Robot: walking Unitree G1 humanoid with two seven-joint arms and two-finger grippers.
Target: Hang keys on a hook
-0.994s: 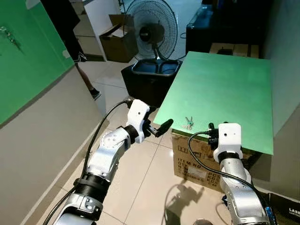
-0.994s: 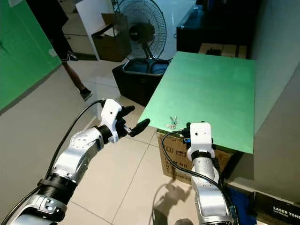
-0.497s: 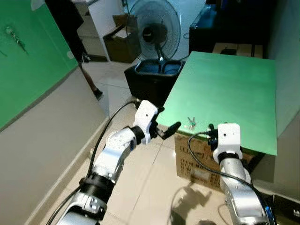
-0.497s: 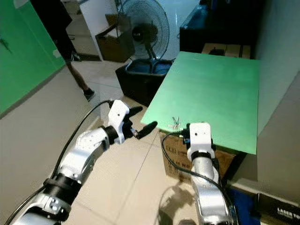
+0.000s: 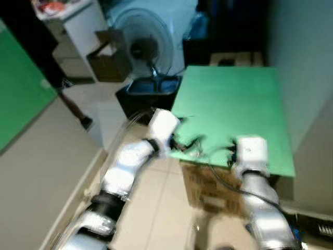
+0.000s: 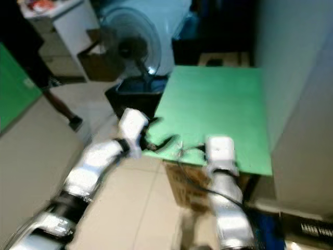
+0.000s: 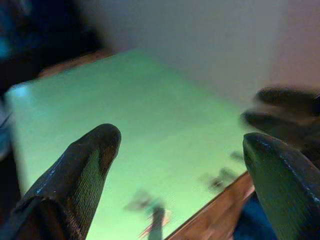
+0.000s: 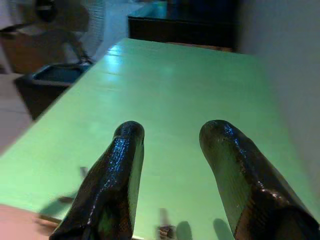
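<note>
Everything is motion-blurred. A green table top [image 5: 234, 99] lies ahead on a cardboard box [image 5: 208, 187]. The keys [image 7: 220, 179] are a small smeared shape near its front edge. My left gripper [image 5: 190, 143] reaches over the front left corner, open, with its fingers wide apart [image 7: 181, 140] and nothing between them. My right gripper [image 8: 174, 131] is open too and hovers well above the front edge, pointing across the table. In the eye views the white right wrist [image 5: 248, 152] covers its fingers. The right fingers [image 7: 280, 117] appear dark beyond the keys.
A standing fan [image 5: 140, 47] and a black bin [image 5: 151, 91] stand left of the table. A person's leg [image 5: 70, 101] is beside a green wall panel [image 5: 21, 99]. Further back are a white shelf [image 5: 78, 21] and an open carton [image 5: 109, 60].
The camera has swung and the picture has blurred. My left gripper has come in from off the corner to over the table's front edge, closer to the keys. The right arm has kept its place.
</note>
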